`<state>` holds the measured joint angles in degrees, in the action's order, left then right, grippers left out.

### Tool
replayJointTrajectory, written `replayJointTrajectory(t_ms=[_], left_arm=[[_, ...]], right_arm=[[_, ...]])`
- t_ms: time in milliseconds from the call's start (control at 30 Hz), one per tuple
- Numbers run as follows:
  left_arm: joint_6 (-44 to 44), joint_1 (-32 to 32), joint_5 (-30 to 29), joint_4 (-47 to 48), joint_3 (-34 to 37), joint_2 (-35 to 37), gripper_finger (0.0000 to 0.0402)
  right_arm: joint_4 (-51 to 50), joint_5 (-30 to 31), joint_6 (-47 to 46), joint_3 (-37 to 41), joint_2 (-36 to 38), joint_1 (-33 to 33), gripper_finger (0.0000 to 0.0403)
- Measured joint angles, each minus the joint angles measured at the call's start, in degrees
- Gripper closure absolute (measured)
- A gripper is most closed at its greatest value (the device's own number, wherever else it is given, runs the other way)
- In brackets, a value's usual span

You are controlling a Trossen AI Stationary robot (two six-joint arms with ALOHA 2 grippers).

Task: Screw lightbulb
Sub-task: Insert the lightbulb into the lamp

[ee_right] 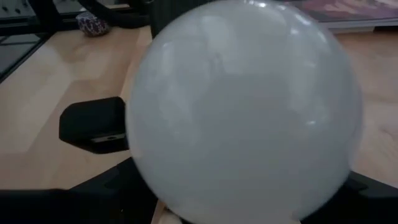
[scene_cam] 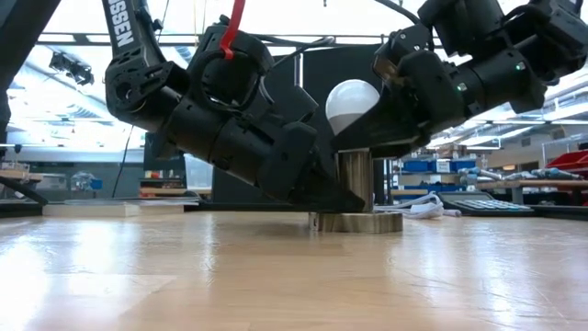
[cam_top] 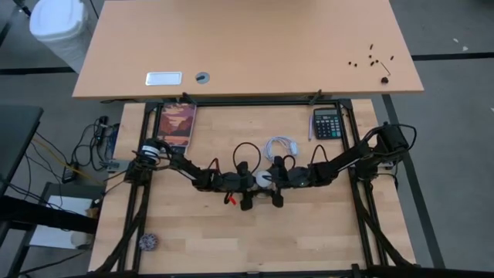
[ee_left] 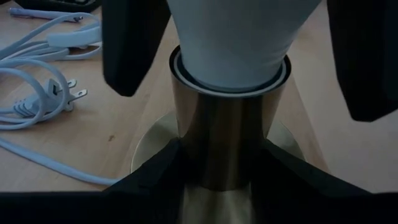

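Observation:
The white lightbulb (scene_cam: 352, 103) stands upright with its narrow end in the brass socket (scene_cam: 356, 179). The socket's round base (scene_cam: 356, 222) rests flat on the wooden table, mid-table. My left gripper (cam_top: 248, 184) comes in from the table's left and is shut on the socket's stem. My right gripper (cam_top: 278, 177) comes in from the table's right and is shut on the bulb, whose dome fills the right wrist view (ee_right: 249, 112). My left gripper pinches the socket's upright brass stem (ee_left: 227, 143) between its two fingers (ee_left: 165, 165), low on the stem just above the base. The fingers come slanting down from the table's left. The socket stands upright, its base on the table. My right gripper has a finger (ee_left: 134, 50) on each side of the bulb's wide part (scene_cam: 372, 101), coming slanting down from the table's right. The exact touching spots lie at the left wrist frame's edge. The bulb stands upright, its neck (ee_left: 230, 68) inside the socket's rim.
The socket's white cord and plug (cam_top: 282, 147) lie coiled just behind the arms. A calculator (cam_top: 327, 123) sits at the far right and a book (cam_top: 178, 123) at the far left. A small round object (cam_top: 148, 242) lies near the front left. A light wooden desk (cam_top: 247, 46) stands beyond.

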<state>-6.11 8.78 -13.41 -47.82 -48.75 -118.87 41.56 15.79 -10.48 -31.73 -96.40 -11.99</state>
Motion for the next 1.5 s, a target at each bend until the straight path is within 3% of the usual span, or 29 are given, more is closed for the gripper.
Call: replayJointTrajectory(t_ms=[1500], left_arm=[[-0.1, -0.1, -1.8, -1.2, -0.2, 0.2, 0.0203]], right_arm=[[0.3, 0.0, 0.1, 0.0, 0.0, 0.1, 0.0096]])
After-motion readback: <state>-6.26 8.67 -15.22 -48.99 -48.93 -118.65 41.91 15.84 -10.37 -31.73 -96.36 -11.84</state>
